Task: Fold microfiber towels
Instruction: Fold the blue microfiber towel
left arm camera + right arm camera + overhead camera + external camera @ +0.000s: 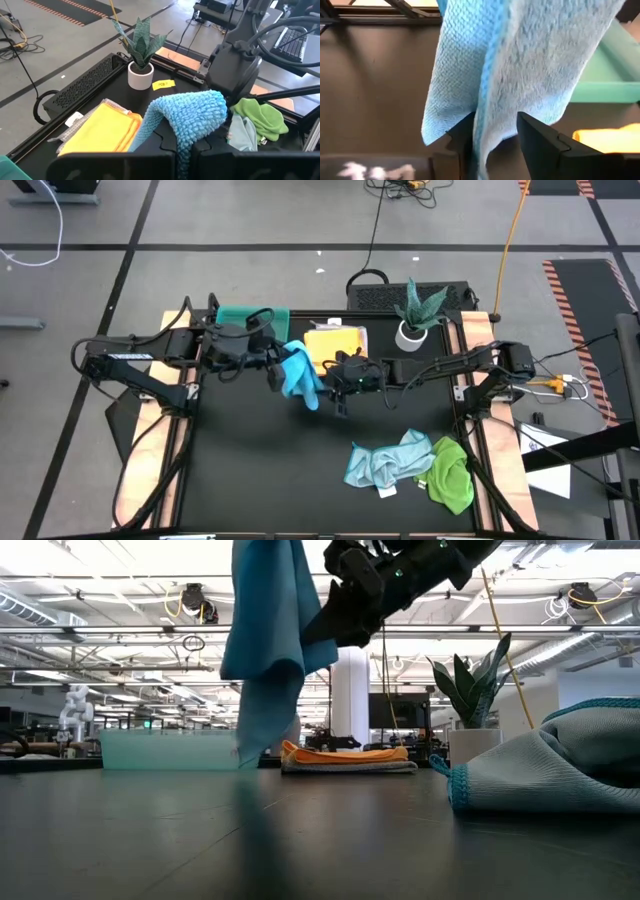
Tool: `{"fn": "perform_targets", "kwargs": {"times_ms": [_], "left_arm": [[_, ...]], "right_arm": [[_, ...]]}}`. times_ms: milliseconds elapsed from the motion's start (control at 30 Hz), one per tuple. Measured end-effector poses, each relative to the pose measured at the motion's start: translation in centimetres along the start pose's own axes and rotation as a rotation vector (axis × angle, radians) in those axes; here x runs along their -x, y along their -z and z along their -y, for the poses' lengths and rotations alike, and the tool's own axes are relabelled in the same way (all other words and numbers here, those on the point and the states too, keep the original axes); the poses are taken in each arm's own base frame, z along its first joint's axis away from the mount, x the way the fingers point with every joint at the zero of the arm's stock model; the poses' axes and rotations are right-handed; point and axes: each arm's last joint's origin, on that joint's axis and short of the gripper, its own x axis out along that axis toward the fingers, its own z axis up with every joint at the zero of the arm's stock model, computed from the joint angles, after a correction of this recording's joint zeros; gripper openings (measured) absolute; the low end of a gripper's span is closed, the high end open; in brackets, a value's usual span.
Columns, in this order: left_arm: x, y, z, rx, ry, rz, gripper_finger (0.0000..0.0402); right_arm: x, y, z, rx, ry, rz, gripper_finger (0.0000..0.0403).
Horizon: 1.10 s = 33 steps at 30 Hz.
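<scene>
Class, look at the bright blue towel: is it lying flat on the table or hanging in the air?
Hanging. The bright blue towel droops clear of the table, pinched by the left pincer.

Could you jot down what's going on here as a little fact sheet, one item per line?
Held cloth: bright blue towel, hanging in the air above the black table
Left claw: shut on the towel's upper edge
Right claw: fingers either side of the hanging towel, not clearly pinching
Folded already: yellow-orange towel lying flat by the teal tray
Waiting: pale blue towel and green towel, crumpled together
Also there: potted plant
</scene>
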Motion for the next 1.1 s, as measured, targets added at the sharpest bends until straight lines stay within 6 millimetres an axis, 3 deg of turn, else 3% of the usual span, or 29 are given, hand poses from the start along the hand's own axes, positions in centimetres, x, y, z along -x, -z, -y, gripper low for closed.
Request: {"fn": "perform_targets", "kwargs": {"times_ms": [233,700,933,1100], "left_arm": [[0.0,0.4,0.0,0.001,0.036,-0.049,0.0001],[1.0,3.9,0.3,-0.006,0.07,-0.422,0.0001],[0.7,4.8,0.4,-0.1,0.063,-0.514,0.0001],[-1.1,4.7,0.3,-0.203,0.063,-0.492,0.0001]], "right_arm": [[1.2,0.7,0.0,-0.002,-0.003,-0.127,0.0011],[10.8,-0.9,1.7,-0.05,0.066,-0.199,0.0001],[13.9,-1.4,2.7,-0.072,0.1,-0.143,0.0],[15.4,-1.2,3.5,-0.086,0.128,-0.162,0.0]]}}
